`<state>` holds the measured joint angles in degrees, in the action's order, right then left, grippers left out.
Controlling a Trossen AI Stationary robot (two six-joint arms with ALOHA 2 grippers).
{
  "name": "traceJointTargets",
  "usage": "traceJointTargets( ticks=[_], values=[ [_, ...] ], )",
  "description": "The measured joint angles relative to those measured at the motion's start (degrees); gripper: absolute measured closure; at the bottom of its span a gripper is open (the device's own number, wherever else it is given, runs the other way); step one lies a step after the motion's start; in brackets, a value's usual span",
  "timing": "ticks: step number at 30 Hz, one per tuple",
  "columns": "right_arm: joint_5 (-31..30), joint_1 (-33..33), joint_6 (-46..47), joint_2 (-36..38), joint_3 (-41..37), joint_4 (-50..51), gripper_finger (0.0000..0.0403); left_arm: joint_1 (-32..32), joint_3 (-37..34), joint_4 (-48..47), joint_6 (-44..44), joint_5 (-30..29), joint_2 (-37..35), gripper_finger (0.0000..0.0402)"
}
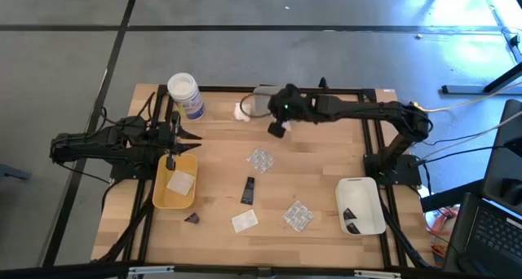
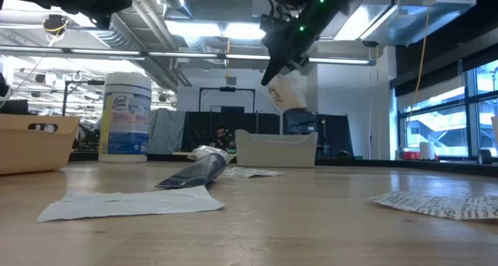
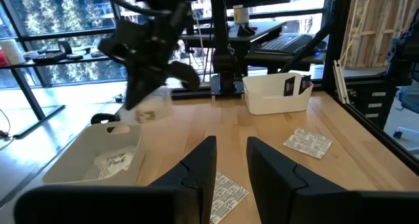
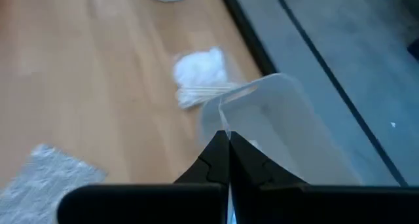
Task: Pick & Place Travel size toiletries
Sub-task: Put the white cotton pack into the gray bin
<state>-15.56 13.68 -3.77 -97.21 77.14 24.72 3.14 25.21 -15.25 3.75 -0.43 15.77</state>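
Observation:
My right gripper hangs high over the table's far middle, shut on a small clear packet, beside the clear tray. That tray holds one printed packet. A lumpy white packet lies next to it. Two blister packs, a dark tube, a flat white sachet and a dark wedge lie on the wood. My left gripper waits open above the yellow tray. My right gripper pinches the clear packet's upper edge between its two shut fingers, which slant down from the table's right side. The packet hangs below the fingertips, clear of the table and above the clear tray's rim.
A big white jar with a blue label stands at the far left. A white tray with dark items sits near the right edge. The yellow tray holds a white sachet. Bare wood lies between the scattered items.

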Motion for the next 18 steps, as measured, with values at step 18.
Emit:
traceJointTargets(
  ticks=[18],
  values=[
    [2.81,12.87,-3.45,-7.26,0.00,-6.13,0.0403,-0.02,0.00,-0.05,0.00,0.00,0.01,0.0320]
  ],
)
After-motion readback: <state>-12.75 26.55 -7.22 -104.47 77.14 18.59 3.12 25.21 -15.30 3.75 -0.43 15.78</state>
